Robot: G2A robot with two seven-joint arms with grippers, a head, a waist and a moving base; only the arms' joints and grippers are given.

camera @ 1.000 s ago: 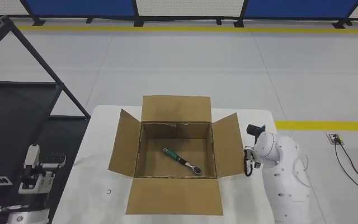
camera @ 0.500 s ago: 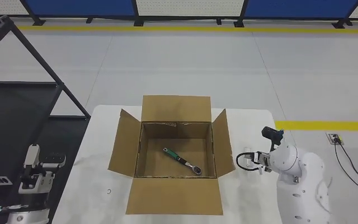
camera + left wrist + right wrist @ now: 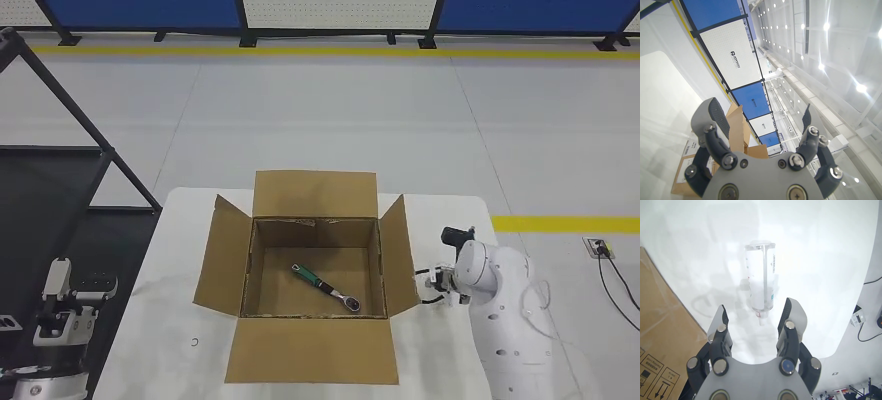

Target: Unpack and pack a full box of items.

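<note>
The box (image 3: 312, 350) sits open mid-table with a wrench (image 3: 327, 287) on its floor. Just right of it a clear bottle (image 3: 761, 279) rests on the table (image 3: 180, 300). The right gripper (image 3: 755, 311) hangs by the bottle's nozzle end, fingers spread. The left gripper (image 3: 761, 111) is spread too, holding nothing.

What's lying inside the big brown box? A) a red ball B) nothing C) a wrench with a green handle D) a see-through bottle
C: a metal ratchet wrench with a green handle lies on the floor of the open brown cardboard box; the clear plastic bottle lies outside on the white table.
</note>
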